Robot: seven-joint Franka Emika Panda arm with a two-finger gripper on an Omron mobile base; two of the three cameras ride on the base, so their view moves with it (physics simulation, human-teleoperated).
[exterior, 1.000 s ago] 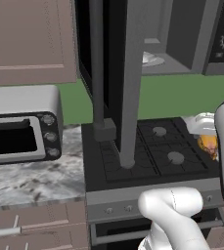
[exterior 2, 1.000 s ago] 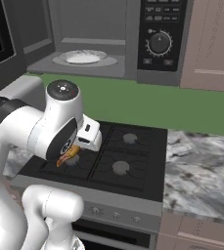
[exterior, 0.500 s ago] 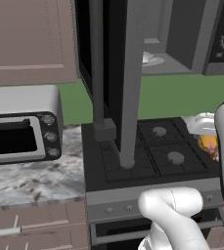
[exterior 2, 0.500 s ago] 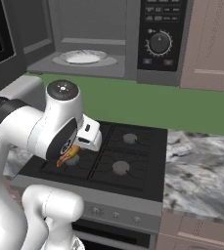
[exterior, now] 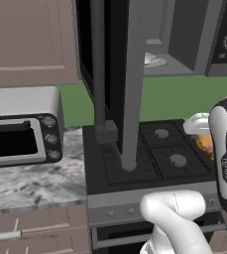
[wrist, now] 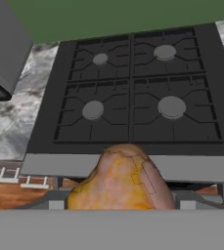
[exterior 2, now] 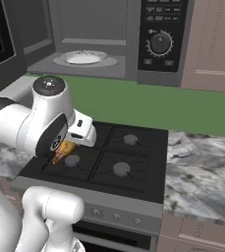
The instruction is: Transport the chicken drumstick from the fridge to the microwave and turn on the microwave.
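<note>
The chicken drumstick (wrist: 121,180) is out of the fridge and riding in the end effector (exterior 2: 67,147), so the fetching part looks done; what is left, as I judge it, is to lift it into the microwave (exterior 2: 109,39), shut the door and turn it on. The microwave stands open across the top of the right base view, with a white plate (exterior 2: 83,57) on its floor and the control dial (exterior 2: 160,43) at the upper right. Its swung-out door (exterior: 135,74) cuts down the middle of the left base view.

The end effector is clamped on the drumstick, which shows orange at the bottom centre of the hand view and peeks out at centre left of the right base view. The arm is folded, its elbow high at left, the hand held low over the front of the black stove (wrist: 133,93), well below the microwave opening. The marble worktop (exterior 2: 202,167) lies at right.
</note>
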